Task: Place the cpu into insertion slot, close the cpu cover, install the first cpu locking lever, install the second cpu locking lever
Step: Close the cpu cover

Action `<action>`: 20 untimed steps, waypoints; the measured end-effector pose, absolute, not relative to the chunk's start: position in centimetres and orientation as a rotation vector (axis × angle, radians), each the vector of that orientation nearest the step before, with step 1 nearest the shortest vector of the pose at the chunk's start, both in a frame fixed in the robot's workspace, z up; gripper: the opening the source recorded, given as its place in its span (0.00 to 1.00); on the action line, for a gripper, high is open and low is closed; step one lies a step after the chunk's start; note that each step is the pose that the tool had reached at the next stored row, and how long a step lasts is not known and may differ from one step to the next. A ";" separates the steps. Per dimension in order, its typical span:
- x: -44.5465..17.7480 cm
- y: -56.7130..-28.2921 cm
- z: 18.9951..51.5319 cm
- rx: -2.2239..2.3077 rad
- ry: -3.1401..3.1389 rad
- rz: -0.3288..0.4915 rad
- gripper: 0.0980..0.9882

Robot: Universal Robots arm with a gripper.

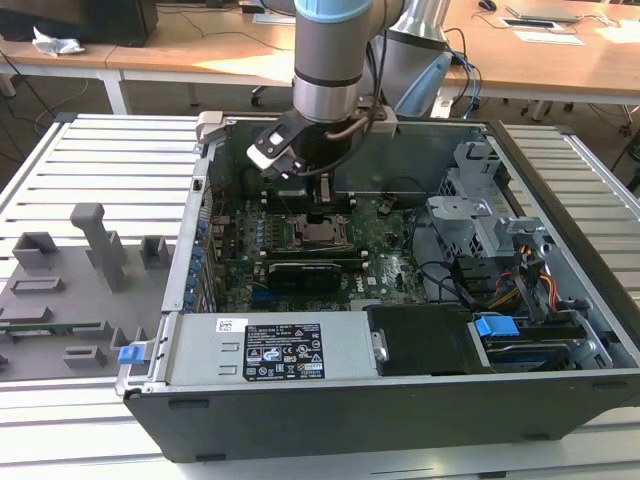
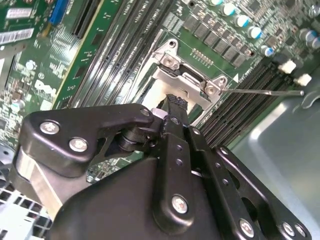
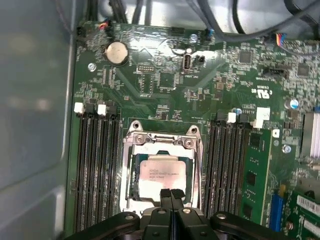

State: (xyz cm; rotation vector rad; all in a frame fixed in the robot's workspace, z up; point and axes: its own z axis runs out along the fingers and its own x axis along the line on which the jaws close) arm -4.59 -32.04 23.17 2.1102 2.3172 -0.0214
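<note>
The arm (image 1: 325, 60) is silver-grey with a pale blue band (image 1: 335, 10). 1 black cable (image 1: 355, 127) loops at its wrist. The black gripper (image 2: 172, 102) carries silver screws (image 2: 180, 203).

Silver cpu (image 3: 160, 175) lies flat in insertion slot (image 3: 133, 183), seemingly seated.

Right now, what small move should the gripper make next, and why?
Probably ease straight down a touch, to press the cover flat. The gripper, shut, sits at the cover's edge; the cpu already lies in the slot, and a lever stands unlatched.
</note>
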 end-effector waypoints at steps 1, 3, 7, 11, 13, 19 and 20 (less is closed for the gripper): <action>-4.6 -32.0 23.2 2.090 2.334 -0.024 0.01; -4.6 -32.0 23.2 2.045 2.369 -0.028 0.01; -4.6 -32.0 23.2 1.932 2.455 -0.036 0.01; -4.6 -32.0 23.2 1.835 2.522 -0.043 0.01; -4.6 -32.0 23.2 1.800 2.544 -0.046 0.01; -4.6 -32.0 23.2 1.663 2.630 -0.052 0.01; -4.6 -32.0 23.2 1.640 2.643 -0.053 0.01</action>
